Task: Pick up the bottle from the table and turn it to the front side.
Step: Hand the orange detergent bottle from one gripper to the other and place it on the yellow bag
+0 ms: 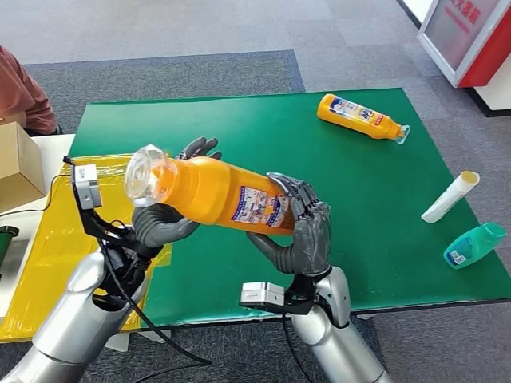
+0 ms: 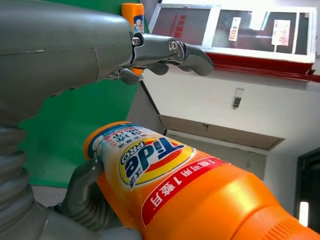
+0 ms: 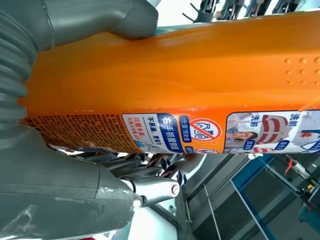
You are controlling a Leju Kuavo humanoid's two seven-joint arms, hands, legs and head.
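An orange detergent bottle with a clear cap is held on its side above the green mat, cap toward my left. My right hand grips its base end, fingers wrapped over the top and thumb beneath; the right wrist view shows the bottle and its small-print label close up in that hand. My left hand sits under the neck end. In the left wrist view its thumb touches the underside of the bottle, the Tide label shows, and the straight fingers stand apart from it.
A second orange bottle lies at the mat's far right. A white tube and a teal bottle lie near the right edge. A yellow sheet and a cardboard box are to the left, with a person behind.
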